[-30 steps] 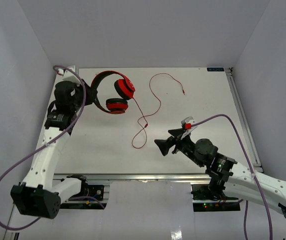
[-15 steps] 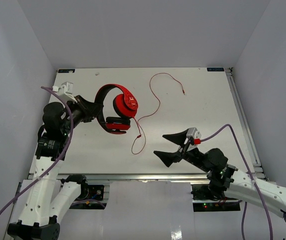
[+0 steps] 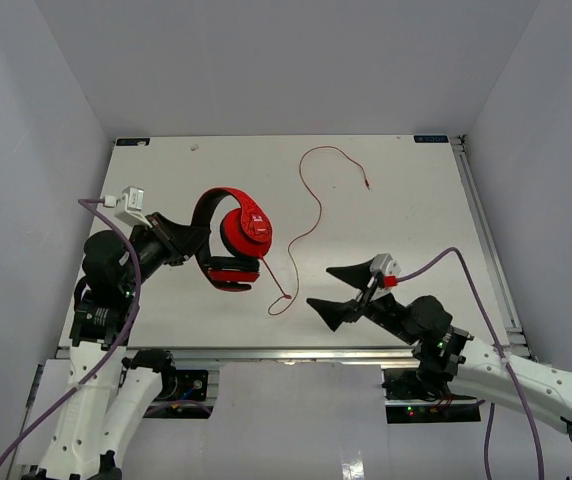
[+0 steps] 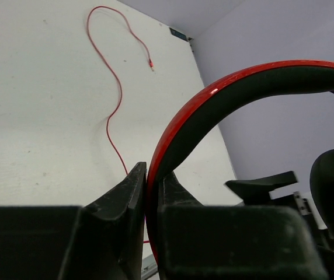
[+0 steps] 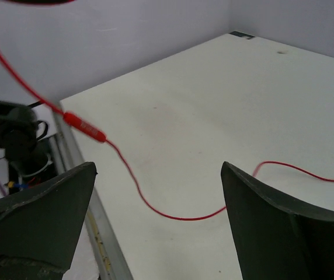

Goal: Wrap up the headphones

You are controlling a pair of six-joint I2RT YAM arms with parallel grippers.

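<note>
Left wrist view shows left jaws pinching the headphones [image 3: 234,240] by their headband [image 4: 225,88]; right jaws gape empty near cable [image 5: 178,219].

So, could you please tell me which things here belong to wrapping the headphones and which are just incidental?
Job: headphones; red cable; left end effector, shut on the headband; right end effector, open.
Incidental: purple arm cables; table.

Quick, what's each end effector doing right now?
Left end effector: shut on the headphones.
Right end effector: open, holding nothing.
</note>
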